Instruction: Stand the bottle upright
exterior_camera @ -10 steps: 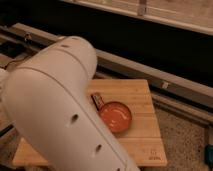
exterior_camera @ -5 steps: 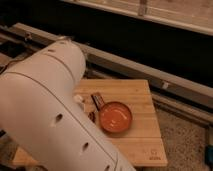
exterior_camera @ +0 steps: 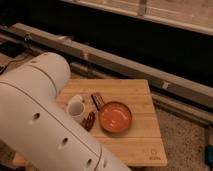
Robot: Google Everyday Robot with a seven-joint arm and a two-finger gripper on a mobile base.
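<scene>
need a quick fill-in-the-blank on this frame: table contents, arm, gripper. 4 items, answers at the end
1. The bowl on the wooden table is ____ in colour.
2. In the camera view, the white cup stands to the ____ of the bowl.
3. The robot arm fills the lower left of the view, and its casing is ____.
4. The gripper is ____ of view.
Missing words: orange; left; white; out.

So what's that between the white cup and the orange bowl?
In the camera view, a small brownish thing lies between the cup and the bowl. The claw is out of sight.
</scene>
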